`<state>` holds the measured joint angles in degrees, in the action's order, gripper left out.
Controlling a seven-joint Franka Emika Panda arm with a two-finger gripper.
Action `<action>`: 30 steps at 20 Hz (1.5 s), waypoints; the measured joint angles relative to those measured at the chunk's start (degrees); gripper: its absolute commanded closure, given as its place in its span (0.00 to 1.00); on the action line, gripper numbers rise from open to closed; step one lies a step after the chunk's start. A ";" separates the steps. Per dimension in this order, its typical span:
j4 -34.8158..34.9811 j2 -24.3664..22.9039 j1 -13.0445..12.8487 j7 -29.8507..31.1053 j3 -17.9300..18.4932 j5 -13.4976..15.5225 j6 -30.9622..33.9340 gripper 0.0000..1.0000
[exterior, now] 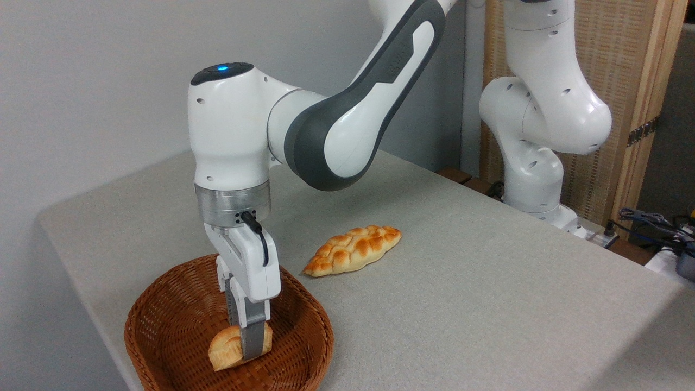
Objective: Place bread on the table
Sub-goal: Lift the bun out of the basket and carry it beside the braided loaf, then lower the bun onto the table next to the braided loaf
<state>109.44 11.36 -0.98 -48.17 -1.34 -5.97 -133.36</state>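
While the arm reaches straight down into the wicker basket (179, 304) at the near left corner of the bench (488, 282), its jaws (251, 345) are closed narrow on the bread (225, 350), a small golden bun sitting low inside the basket. Whether the bun touches the basket floor, I cannot tell. A braided loaf (353, 250) lies on the cloth just beyond the basket rim.
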 measured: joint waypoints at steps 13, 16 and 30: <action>-0.24 -14.49 0.76 -1.33 5.24 14.22 22.63 0.77; 3.50 -18.56 0.78 -7.07 6.87 14.28 29.15 0.70; 15.61 -20.18 -0.09 -19.65 7.50 16.19 28.83 0.00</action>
<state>125.06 -8.82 -1.07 -67.81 6.15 10.22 -104.53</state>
